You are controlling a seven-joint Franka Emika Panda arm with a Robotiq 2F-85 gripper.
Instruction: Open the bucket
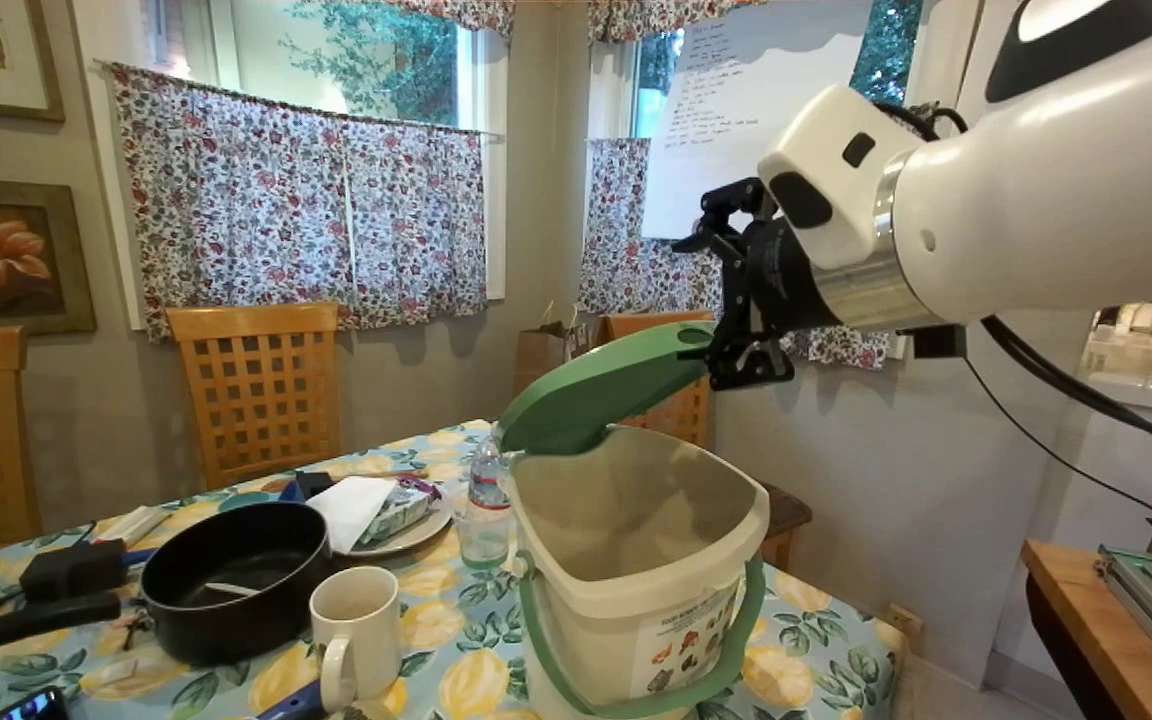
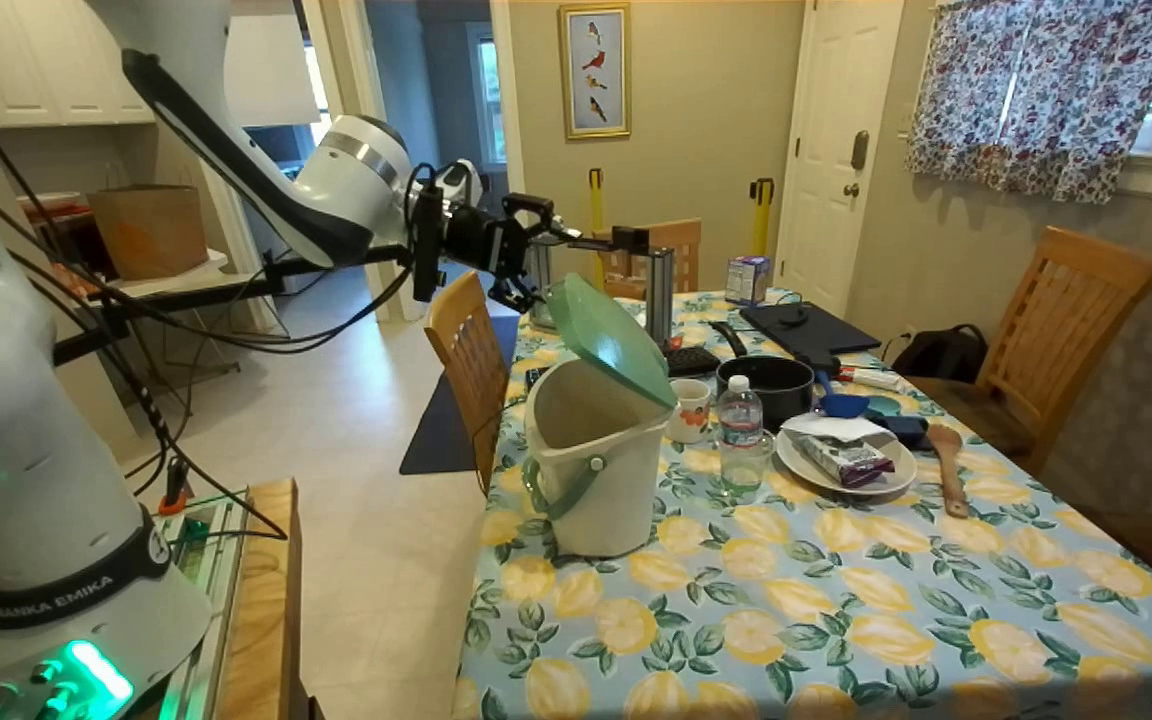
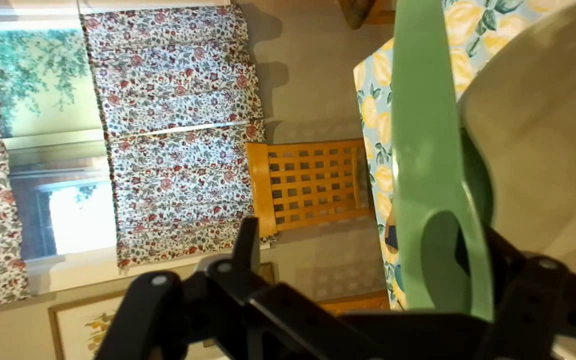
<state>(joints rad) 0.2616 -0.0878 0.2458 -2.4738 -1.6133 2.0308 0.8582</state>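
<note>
Phone (image 1: 34,706): low at the left in an exterior view, on the table (image 1: 476,680), its screen lit up.
Pan (image 1: 206,625): black and round, farther back than the phone, with a small pale thing (image 1: 232,590) inside.
Mug (image 1: 376,640): white, standing up just beside the pan.
Plate (image 1: 416,541): white, behind the mug, with a packet (image 1: 398,512) and some white paper (image 1: 341,508) on it.
Bottle (image 1: 488,485): clear, with a red and blue label, close to a clear cup (image 1: 484,545). Can't tell if they touch.
Bucket (image 1: 586,620): cream, standing straight up on the table near its edge, right of the cup in that view. A green handle (image 1: 748,625) hangs down its front, and a sticker (image 1: 681,645) shows bits of food.
Lid (image 1: 601,385): green, tipped up over the bucket and joined on at the left, so the bucket's mouth is uncovered.
Hand (image 1: 693,297): black, at the lid's high end. Its fingers (image 3: 246,245) are spread wide apart. One reaches in by the oval hollow (image 3: 440,265) at the lid's end; the other sticks out well apart from the lid. They pinch nothing.
Arm (image 1: 1056,190): white and thick, reaching in from the right.
Bench (image 1: 1086,608): wooden, at the far right, apart from the table.
</note>
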